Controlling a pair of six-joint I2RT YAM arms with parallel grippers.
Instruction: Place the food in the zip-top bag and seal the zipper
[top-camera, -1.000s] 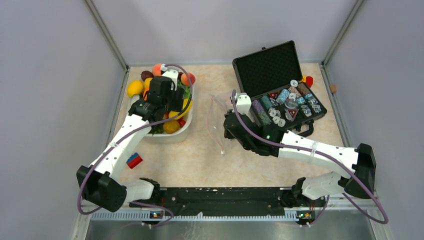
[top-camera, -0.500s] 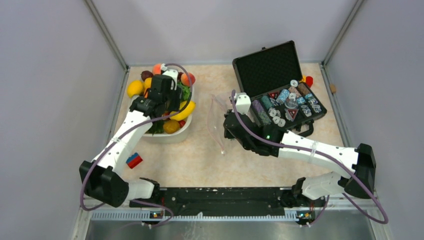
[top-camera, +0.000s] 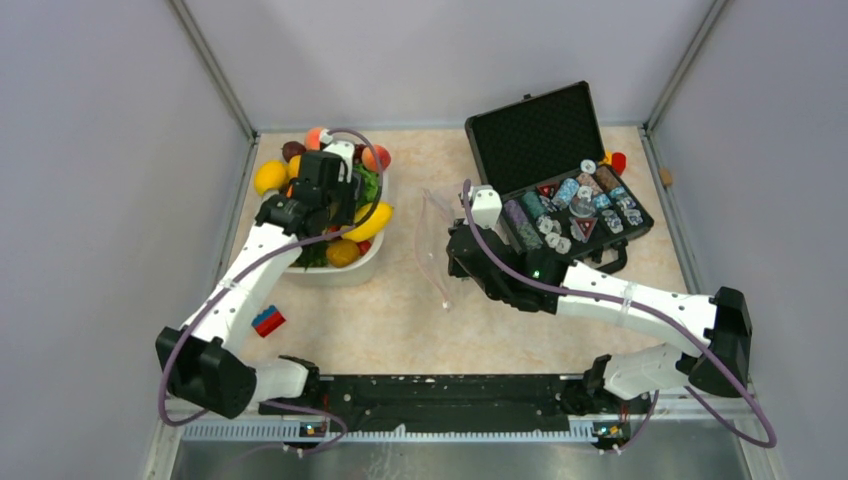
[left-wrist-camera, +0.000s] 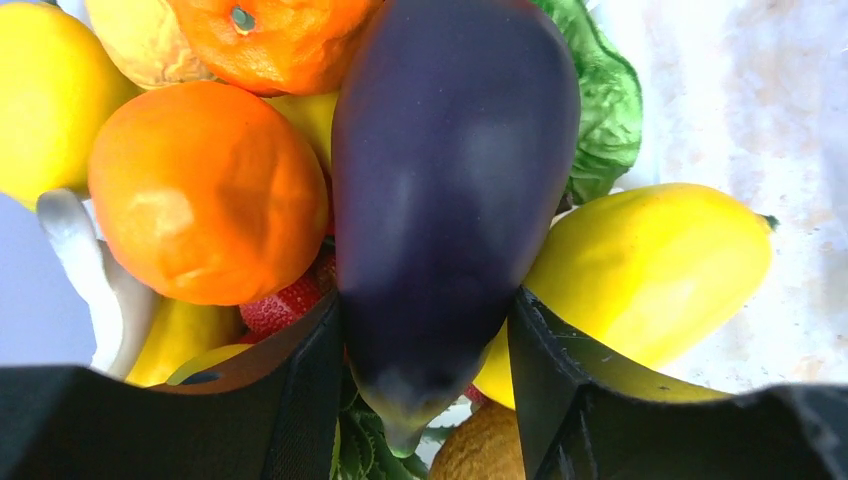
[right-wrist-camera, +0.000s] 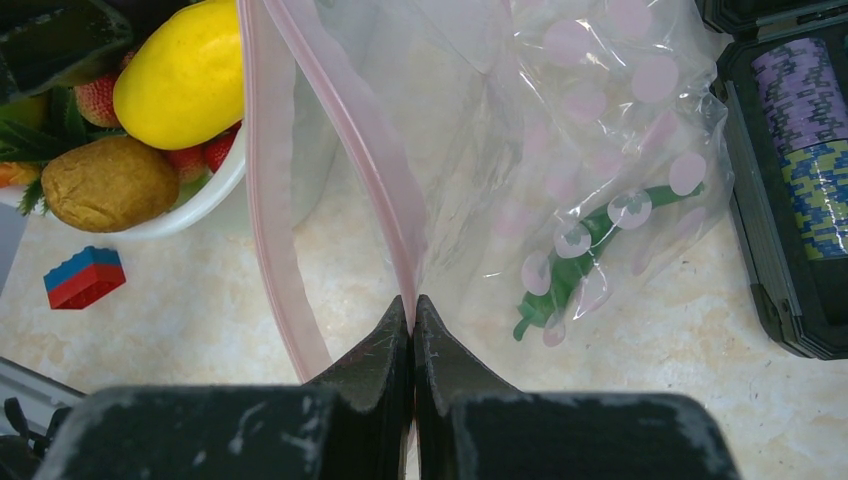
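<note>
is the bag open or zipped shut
Open. In the right wrist view the bag has its two pink zipper strips gaping apart, and the right gripper pinches one strip.

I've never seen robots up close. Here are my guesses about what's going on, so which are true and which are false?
1. The left hand has a finger on either side of the purple eggplant. True.
2. The right hand pinches the zip-top bag by its pink strip. True.
3. The bag is zipped shut. False: its mouth gapes open.
4. The black case is closed. False: its lid stands open and the chips inside show.
5. The red-and-blue block lies in the white basin. False: it lies on the table, outside the basin.
</note>
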